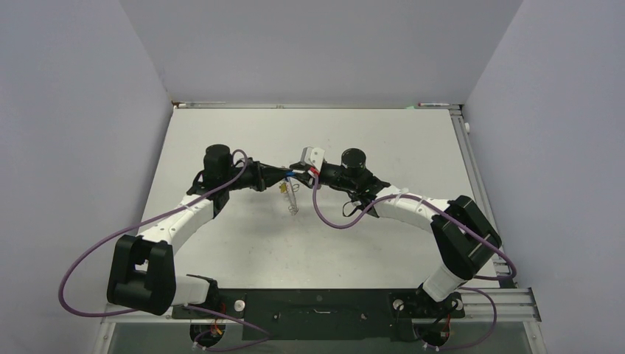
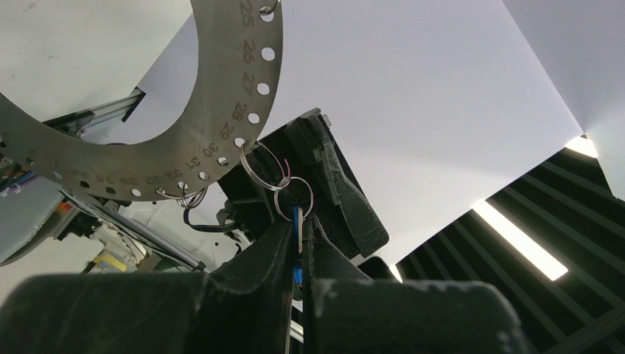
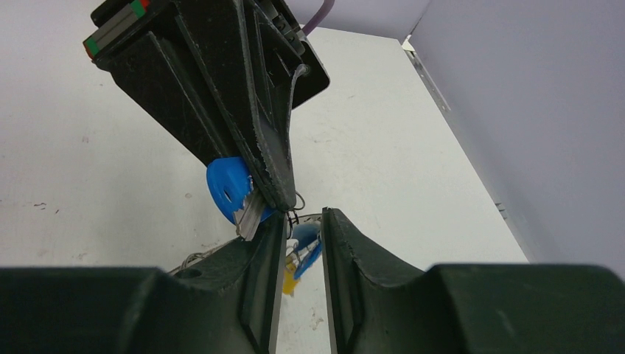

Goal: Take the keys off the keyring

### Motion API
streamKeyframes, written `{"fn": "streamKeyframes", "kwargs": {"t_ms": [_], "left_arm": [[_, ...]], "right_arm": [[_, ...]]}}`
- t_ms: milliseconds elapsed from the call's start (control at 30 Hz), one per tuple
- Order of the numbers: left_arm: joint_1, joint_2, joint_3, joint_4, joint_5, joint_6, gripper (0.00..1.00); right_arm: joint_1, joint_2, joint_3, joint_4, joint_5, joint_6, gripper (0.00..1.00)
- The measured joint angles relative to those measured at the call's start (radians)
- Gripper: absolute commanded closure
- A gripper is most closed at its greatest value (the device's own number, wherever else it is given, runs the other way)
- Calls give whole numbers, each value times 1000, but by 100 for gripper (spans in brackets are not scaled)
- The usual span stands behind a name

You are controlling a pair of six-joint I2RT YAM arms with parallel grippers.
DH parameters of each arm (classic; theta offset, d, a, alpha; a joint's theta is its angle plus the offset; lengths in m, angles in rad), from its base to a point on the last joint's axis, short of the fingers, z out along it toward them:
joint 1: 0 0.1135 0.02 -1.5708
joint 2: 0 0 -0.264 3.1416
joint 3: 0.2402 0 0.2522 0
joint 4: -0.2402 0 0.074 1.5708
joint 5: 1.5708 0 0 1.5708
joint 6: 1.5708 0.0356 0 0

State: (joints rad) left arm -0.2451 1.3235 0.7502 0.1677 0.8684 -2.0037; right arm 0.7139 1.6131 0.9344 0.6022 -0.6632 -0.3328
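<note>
Looks like nothing's off yet. My left gripper (image 2: 298, 236) is clenched on 1 blue key (image 2: 297, 217), still linked to the keyring (image 2: 243, 88) at upper left. My right gripper (image 3: 304, 221) straddles the small wire ring at that key; whether it's gripping, I can't tell.

Bright, even light; right fingers (image 3: 361, 295) perhaps slightly blurred.

Keyring (image 2: 234, 77) stamped 25–31 in sequence along curve (later digits illegible).
</note>
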Motion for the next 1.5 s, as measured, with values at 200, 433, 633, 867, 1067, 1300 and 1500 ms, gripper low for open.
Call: {"fn": "streamKeyframes", "kwargs": {"t_ms": [200, 433, 633, 867, 1067, 1300, 1500], "left_arm": [[0, 0, 0, 2, 1, 0, 100], [15, -3, 0, 0, 3, 1, 100], [39, -14, -5, 1, 4, 7, 100], [47, -24, -28, 2, 3, 12, 100], [46, -24, -29, 13, 5, 12, 100], [46, -33, -29, 33, 18, 12, 100], [44, -33, -29, 31, 19, 12, 100]], "right_arm": [[0, 1, 9, -25, -25, -23, 95], [0, 1, 10, -27, -32, -21, 95], [-14, -3, 10, -12, -30, 48, 95], [-50, -20, 10, 13, -41, 178, 95], [-52, -47, 6, 54, -41, 266, 95], [-52, -55, -26, 126, -22, 377, 95], [-45, -55, -93, 196, 15, 415, 95]]}}
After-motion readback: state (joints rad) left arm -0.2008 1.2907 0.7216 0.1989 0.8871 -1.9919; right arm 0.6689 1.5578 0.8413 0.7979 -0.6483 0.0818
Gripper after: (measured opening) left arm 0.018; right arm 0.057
